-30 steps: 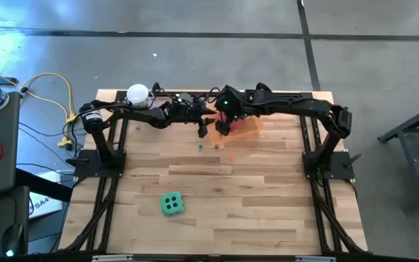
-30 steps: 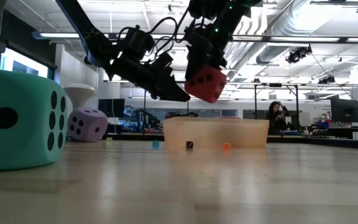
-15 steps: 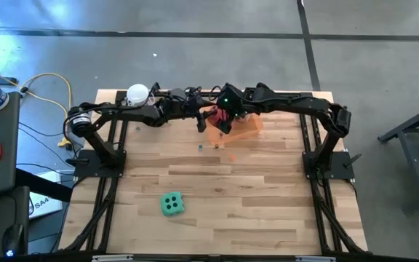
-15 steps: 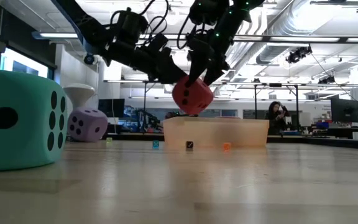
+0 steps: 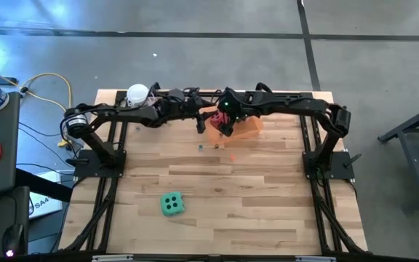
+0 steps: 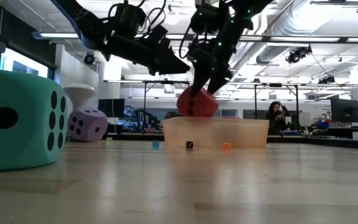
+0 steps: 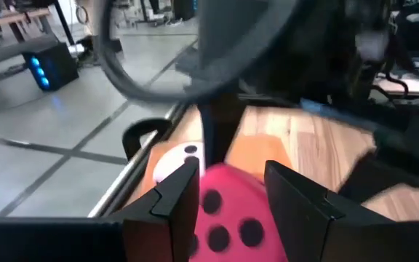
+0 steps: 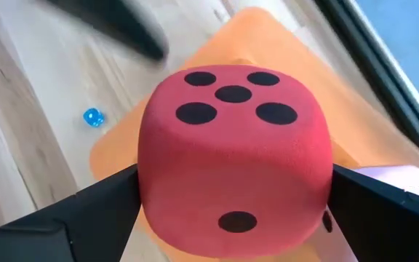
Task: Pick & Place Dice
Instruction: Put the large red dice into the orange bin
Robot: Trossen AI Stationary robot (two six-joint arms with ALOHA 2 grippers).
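The red die [image 6: 197, 102] has been lowered to the orange tray [image 6: 216, 132], squeezed in the wide right gripper [image 6: 204, 87]; nothing is held by the half-open left gripper [image 7: 228, 211].

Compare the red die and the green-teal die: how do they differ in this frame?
The red die sits between the right gripper's fingers above the orange tray; the green-teal die rests alone on the table. The red die is at the far edge, the green-teal one nearer. Both are soft cubes with black pips.

table [image 5: 217, 196]: wood | orange tray [image 5: 247, 129]: 12 o'clock, far edge | red die [image 5: 214, 119]: at tray's 9 o'clock rim, between both grippers | green die [image 5: 172, 204]: 7 o'clock | white-topped cup [image 5: 137, 94]: 11 o'clock corner
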